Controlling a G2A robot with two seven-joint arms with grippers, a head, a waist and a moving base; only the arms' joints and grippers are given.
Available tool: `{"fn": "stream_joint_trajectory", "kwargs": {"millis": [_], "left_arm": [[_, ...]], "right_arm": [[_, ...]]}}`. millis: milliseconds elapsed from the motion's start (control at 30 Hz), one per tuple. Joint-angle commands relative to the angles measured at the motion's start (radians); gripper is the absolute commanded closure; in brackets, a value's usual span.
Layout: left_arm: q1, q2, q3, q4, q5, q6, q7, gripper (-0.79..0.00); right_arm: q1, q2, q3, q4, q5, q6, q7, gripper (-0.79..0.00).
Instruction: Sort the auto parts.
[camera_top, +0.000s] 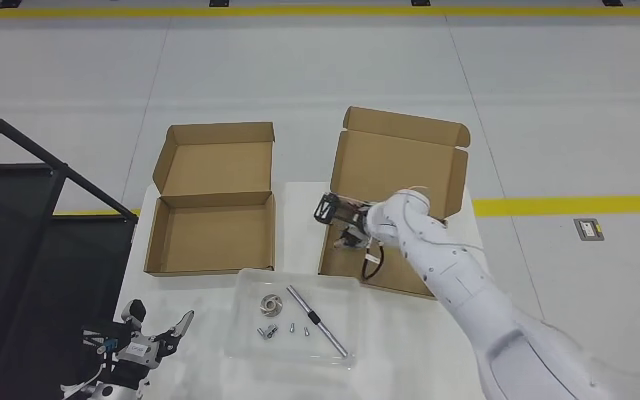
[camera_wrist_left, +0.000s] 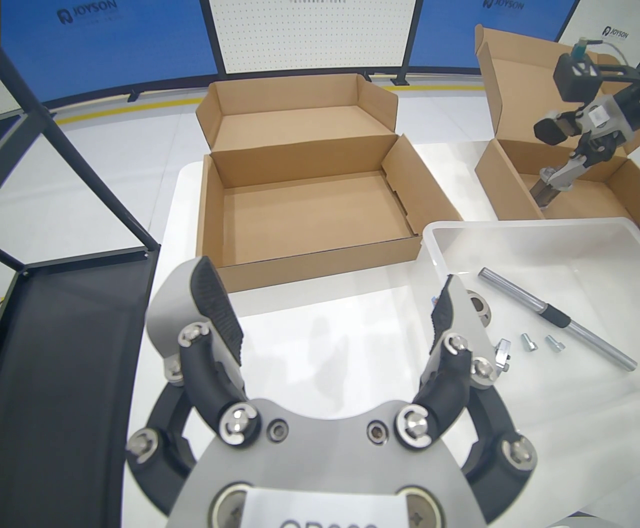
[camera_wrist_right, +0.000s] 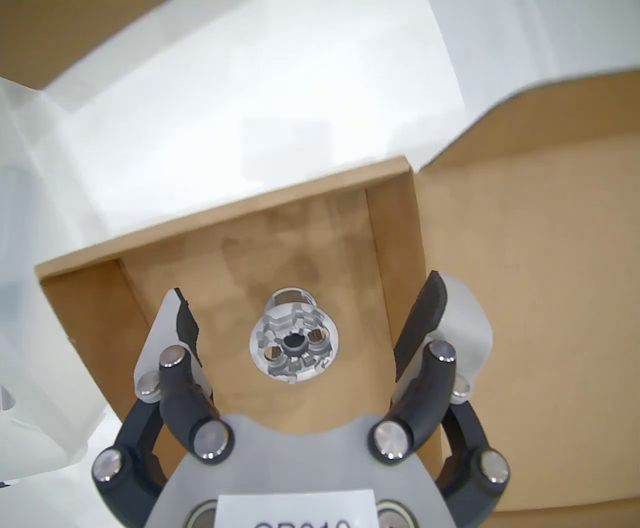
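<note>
Right pincer (camera_wrist_right: 307, 290): released, fingers spread, nothing in its grip. It hung over the left part of the right box (camera_wrist_right: 525, 300).
Round part (camera_wrist_right: 295, 345): it lay on the box floor straight below that pincer, midway between the near and back walls. It looked clear of both fingers, so I judged it delivered.
Left pincer (camera_wrist_left: 325, 272): released and empty, held up at the near left edge of the surface (camera_top: 300, 215). It sat just beside the black rack (camera_top: 60, 260), with the tray (camera_wrist_left: 525, 225) off to one side.
Left to sort: the tray held a rod (camera_wrist_left: 550, 312), a wheel-shaped part (camera_top: 268, 306), two bolts (camera_wrist_left: 527, 343) and a small nut (camera_wrist_left: 502, 352).
Risk, leaving the box: a spread finger could catch a wall on the way up and drag the box, or clip the round part.
Risk, bolts: they lay close together and near the nut. I feared a wide pincer would nudge one aside or pinch two at once.
Risk, rod: it is long and lay slantwise. Gripped off its middle it would likely tip and strike the tray wall.
Risk, tray: it is clear, so its rim was hard for me to judge. A bump could slide it.
In the way: the tray's walls around the parts, and the right box's near wall just beside the tray.
Left box (camera_top: 210, 235): open, bare inside, lid folded back.
</note>
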Motion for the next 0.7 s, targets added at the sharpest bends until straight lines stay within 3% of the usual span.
{"fn": "stream_joint_trajectory", "kwargs": {"millis": [0,67,233,333,500,667], "left_arm": [[0.0,0.0,0.0,0.0,0.0,0.0,0.0,-0.785],[0.0,0.0,0.0,0.0,0.0,0.0,0.0,-0.785],[0.0,0.0,0.0,0.0,0.0,0.0,0.0,-0.785],[0.0,0.0,0.0,0.0,0.0,0.0,0.0,-0.785],[0.0,0.0,0.0,0.0,0.0,0.0,0.0,-0.785],[0.0,0.0,0.0,0.0,0.0,0.0,0.0,-0.785]], "right_arm": [[-0.037,0.026,0.029,-0.101,-0.006,-0.005,0.014,-0.785],[-0.102,0.061,0.074,-0.245,-0.021,-0.008,0.055,-0.785],[-0.368,0.157,0.24,-0.762,-0.058,-0.012,0.259,-0.785],[-0.512,0.19,0.316,-0.99,-0.039,-0.044,0.322,-0.785],[-0.641,0.206,0.333,-1.141,-0.001,-0.039,0.357,-0.785],[-0.65,0.198,0.269,-1.14,0.024,-0.04,0.366,-0.785]]}}
